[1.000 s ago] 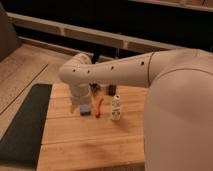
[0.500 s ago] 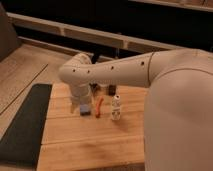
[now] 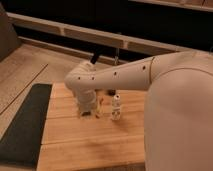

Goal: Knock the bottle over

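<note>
Moved: my arm (image 3: 117, 75) has shifted slightly toward 3 o'clock, bringing the wrist nearer the bottle (image 3: 116, 107); the bottle has not stirred.

1. Arm: white, reaching in from 3 o'clock and bending down at the wrist.
2. Wooden table (image 3: 90, 147): pale boards.
3. Black mat (image 3: 22, 125): along the table's 9 o'clock side.
4. Gripper (image 3: 88, 111): well above the boards at the bottle's 9 o'clock, near but apart. Partly open.
5. Bottle: upright, white cap on top.

Progress: approach made; the knock is not yet done. I judge a push toward 3 o'clock remains.
</note>
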{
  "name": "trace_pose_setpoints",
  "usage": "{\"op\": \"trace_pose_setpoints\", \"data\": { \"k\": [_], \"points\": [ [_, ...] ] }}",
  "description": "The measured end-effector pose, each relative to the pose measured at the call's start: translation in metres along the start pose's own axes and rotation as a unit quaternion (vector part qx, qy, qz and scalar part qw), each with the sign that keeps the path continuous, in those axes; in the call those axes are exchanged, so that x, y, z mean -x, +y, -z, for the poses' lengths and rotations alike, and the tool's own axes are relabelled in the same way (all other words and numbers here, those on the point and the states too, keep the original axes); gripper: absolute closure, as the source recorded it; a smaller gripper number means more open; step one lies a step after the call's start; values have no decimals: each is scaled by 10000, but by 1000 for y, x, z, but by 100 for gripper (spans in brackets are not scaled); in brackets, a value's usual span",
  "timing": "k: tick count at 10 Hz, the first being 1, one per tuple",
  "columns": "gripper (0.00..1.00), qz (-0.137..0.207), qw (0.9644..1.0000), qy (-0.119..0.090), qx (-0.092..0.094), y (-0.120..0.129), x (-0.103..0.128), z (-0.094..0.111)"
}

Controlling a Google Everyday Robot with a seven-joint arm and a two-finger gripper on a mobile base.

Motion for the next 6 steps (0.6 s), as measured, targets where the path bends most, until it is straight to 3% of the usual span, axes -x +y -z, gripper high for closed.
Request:
{"op": "trace_pose_setpoints", "data": {
  "k": [3, 6],
  "points": [
    [35, -501, 9985, -199, -42, -39, -4, 0],
    [35, -597, 9980, -215, 0, -74, -4, -8]
  ]
}}
